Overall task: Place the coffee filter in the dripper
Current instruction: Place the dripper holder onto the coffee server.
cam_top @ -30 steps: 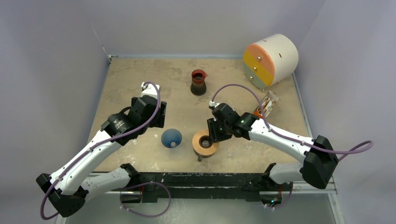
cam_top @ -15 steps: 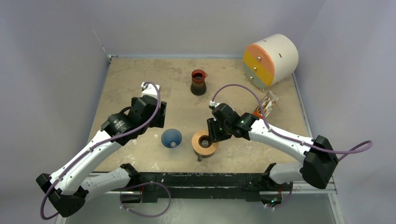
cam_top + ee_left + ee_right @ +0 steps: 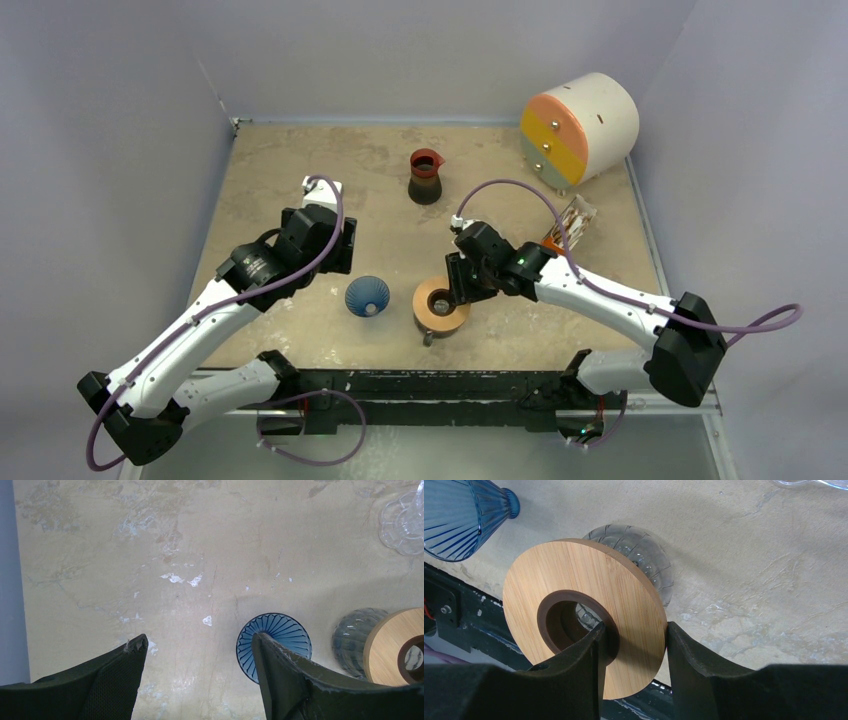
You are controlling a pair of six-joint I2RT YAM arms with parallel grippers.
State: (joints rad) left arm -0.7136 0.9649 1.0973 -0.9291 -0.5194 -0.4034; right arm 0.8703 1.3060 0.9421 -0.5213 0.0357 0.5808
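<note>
The blue ribbed dripper [image 3: 367, 296] lies on the table, its mouth showing in the left wrist view [image 3: 280, 632] and its side in the right wrist view [image 3: 454, 520]. My left gripper [image 3: 335, 250] is open and empty above the table just left of the dripper [image 3: 197, 645]. My right gripper [image 3: 458, 290] is shut on the tan wooden ring [image 3: 574, 595], one finger in its hole and one on its outer rim. The ring [image 3: 440, 305] rests on the clear glass cup [image 3: 644, 547]. I cannot make out a coffee filter.
A dark carafe with a red rim [image 3: 425, 175] stands at the back middle. A round cream drawer unit [image 3: 580, 125] sits at the back right. A clear holder with tan contents [image 3: 573, 222] stands behind my right arm. The table's front edge is just below the ring.
The right gripper and the wooden ring have stayed in place. The left arm has not moved.
</note>
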